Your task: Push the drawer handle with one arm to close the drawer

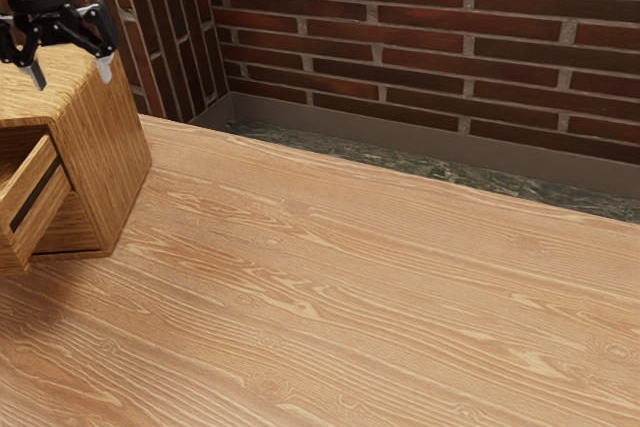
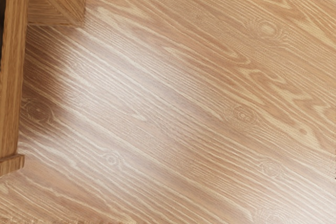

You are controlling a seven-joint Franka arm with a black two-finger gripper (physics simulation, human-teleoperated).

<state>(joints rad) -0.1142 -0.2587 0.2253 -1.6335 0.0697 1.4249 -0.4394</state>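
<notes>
The wooden cabinet (image 1: pixel 115 162) stands on the table (image 1: pixel 380 297) near its far edge, at the exterior view's left. Its drawer (image 1: pixel 35 197) is pulled out, jutting from the cabinet's front with a dark groove (image 1: pixel 38 195) along its side (so the closing is still to be done). The black gripper (image 1: pixel 71 73) hangs above the level of the tabletop, its two fingers (image 1: pixel 104 69) spread wide apart, and in the exterior view it overlaps the cabinet's top. Beyond the table's far edge, brick walls (image 1: pixel 420 27) meet in a corner.
</notes>
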